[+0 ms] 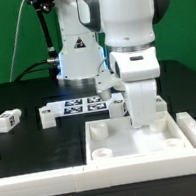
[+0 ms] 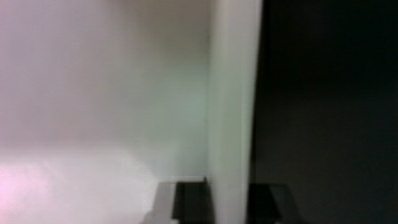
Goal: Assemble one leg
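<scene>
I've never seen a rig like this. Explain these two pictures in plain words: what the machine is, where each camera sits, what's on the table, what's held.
The big white machine is a robot arm; at its lower end sits a two-finger gripper. The exterior view comes from a camera standing off the arm. The wrist view comes from a camera on the arm's wrist, so close that it shows only the blurred edge of a white panel between the two gripper fingers, beside darkness. On the black table lie a large white panel with corner sockets, below the gripper, the tagged marker board beyond it, and a small white leg toward the exterior view's left. The gripper holds the white panel by its edge.
</scene>
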{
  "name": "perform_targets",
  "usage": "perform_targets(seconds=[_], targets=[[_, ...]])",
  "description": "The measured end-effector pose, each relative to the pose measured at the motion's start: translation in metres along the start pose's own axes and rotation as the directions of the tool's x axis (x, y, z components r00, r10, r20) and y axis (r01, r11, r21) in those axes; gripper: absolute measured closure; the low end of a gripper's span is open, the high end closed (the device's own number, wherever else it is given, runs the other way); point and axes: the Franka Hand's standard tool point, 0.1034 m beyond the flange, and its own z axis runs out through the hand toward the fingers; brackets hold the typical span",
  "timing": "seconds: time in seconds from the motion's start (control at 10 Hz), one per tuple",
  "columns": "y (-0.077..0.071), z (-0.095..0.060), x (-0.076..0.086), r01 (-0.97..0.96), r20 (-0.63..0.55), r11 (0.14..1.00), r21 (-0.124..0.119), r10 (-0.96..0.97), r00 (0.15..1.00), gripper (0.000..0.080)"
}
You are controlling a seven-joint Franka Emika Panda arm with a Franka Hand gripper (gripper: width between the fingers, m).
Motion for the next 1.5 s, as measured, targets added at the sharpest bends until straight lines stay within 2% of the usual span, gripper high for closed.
perform_targets(seconds=[0.1,0.3,0.7,1.0,1.1,1.2,1.5], targets=[[0.0001,-0.0004,0.0073,0.0,0.0,1.0,0.008,0.0,1.0,0.0735],[0.0004,-0.001,0.0076,0.002,0.007,1.0,0.025,-0.002,1.0,0.0735],[0.0,-0.0007,0.007,-0.006,0.008,1.0,0.028,0.006,1.0,0.0735],[0.0,-0.0006,0.0064,-0.007,0.009,1.0,0.028,0.007,1.0,0.0277],[0.0,-0.0006,0.0063,-0.007,0.009,1.0,0.028,0.007,1.0,0.0277],[0.0,-0.0005,0.0062,-0.007,0.009,1.0,0.028,0.007,1.0,0.0176],[-0.0001,-0.0004,0.0058,-0.008,0.009,1.0,0.029,0.008,1.0,0.0151]])
